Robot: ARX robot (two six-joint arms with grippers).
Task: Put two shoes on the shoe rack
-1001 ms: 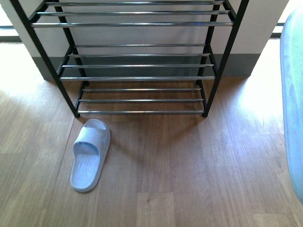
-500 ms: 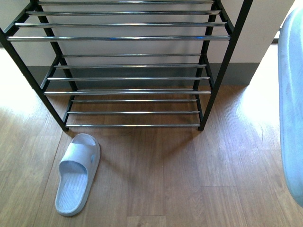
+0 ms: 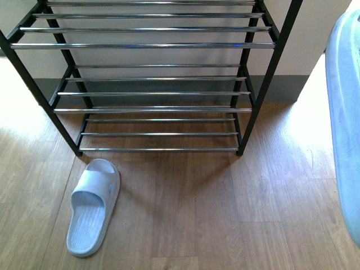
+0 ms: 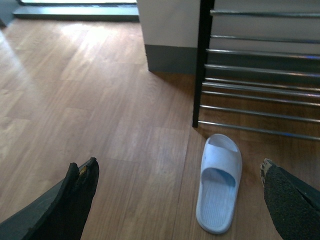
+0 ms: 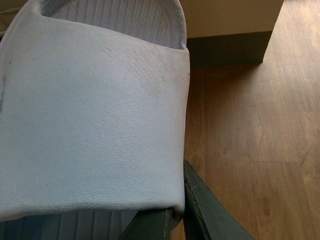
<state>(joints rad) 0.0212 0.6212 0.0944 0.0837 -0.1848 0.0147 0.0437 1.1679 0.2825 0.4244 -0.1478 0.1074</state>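
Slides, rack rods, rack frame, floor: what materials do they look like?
Floor slide, held slide: likely moulded plastic or foam, matte, pebbled strap. Rods: metal, chrome-like, mirror glints. Frame: black, probably painted metal. Floor: wood-look planks, maybe laminate.

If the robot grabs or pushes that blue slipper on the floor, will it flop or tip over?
Probably neither. The slipper looks like thick moulded plastic that keeps its arched strap's shape, so it is likely fairly stiff and light. It lies flat on its sole on the smooth wooden floor, so a push might make it skid, not tip.
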